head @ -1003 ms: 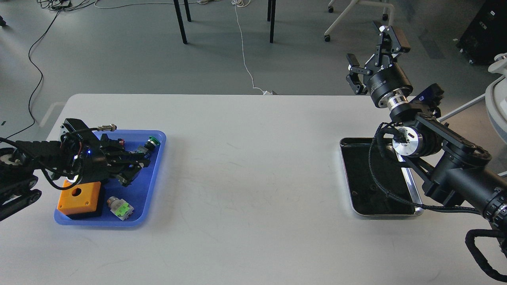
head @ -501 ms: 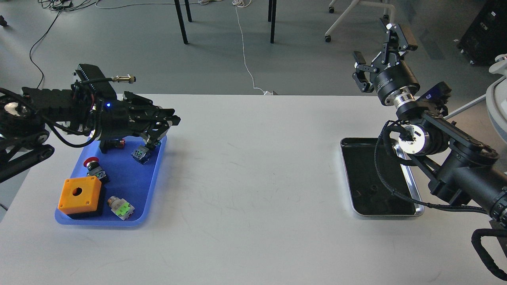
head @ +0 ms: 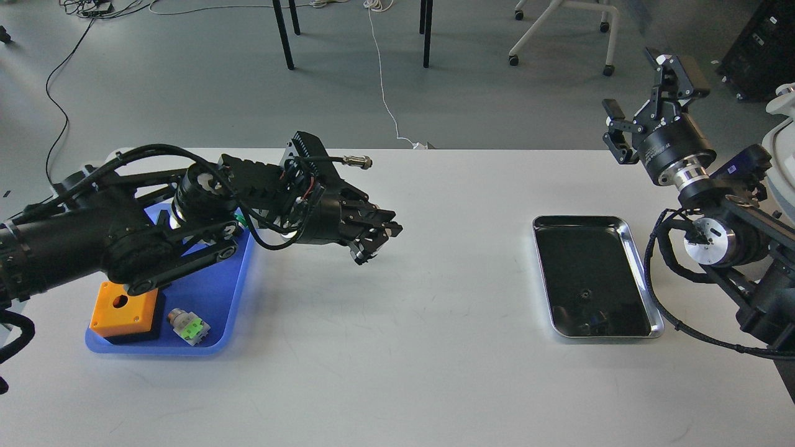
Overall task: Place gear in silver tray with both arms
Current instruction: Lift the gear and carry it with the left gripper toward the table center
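My left gripper (head: 372, 239) hangs above the white table, right of the blue tray (head: 214, 292) and well left of the silver tray (head: 641, 276). Its fingers are drawn together on a small dark-grey part, the gear (head: 361, 252), which is mostly hidden between them. The silver tray lies on the table's right side with a dark, mirror-like bottom and nothing in it. My right gripper (head: 644, 99) is open and empty, raised beyond the table's far right edge, above and behind the silver tray.
The blue tray holds an orange box (head: 123, 307), a green-and-white switch (head: 189, 326) and a green button (head: 239, 217) partly hidden by my left arm. Table legs, a chair base (head: 559, 37) and cables (head: 385, 93) are on the floor behind the table.
My left gripper rose out of the blue tray and moved right over the table, fingers closed. My right arm swung right, uncovering the silver tray.
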